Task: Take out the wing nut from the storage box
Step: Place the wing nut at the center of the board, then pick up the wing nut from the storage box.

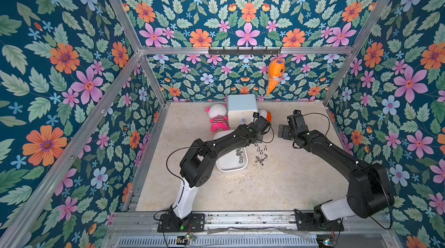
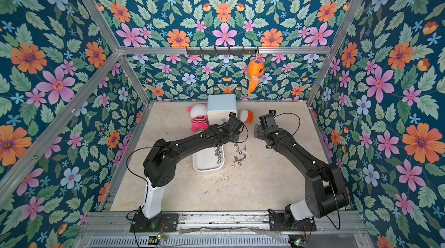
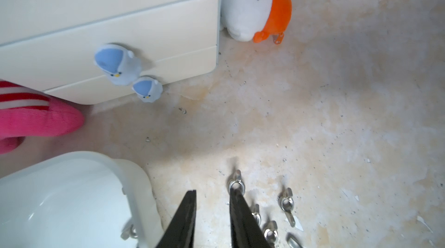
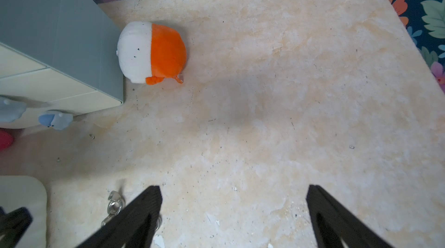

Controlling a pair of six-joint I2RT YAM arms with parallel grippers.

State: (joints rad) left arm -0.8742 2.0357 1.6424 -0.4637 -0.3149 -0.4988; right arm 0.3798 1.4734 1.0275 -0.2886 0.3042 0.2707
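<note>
Looking along the left wrist view, we see our left hand (image 3: 213,191) with its fingers slightly apart and nothing between them, over the counter (image 3: 337,126) just beside the storage box (image 3: 72,198). One wing nut (image 3: 235,183) lies on the counter at a fingertip, with loose nuts (image 3: 286,202) near it. Boxed nuts (image 1: 239,156) sit inside the storage box. Our right hand (image 4: 233,189) hangs wide apart, empty.

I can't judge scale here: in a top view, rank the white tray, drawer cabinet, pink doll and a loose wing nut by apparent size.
White tray and drawer cabinet: too alike to rank; an arm hides part of the tray.
Then pink doll.
Smallest: wing nut.
</note>
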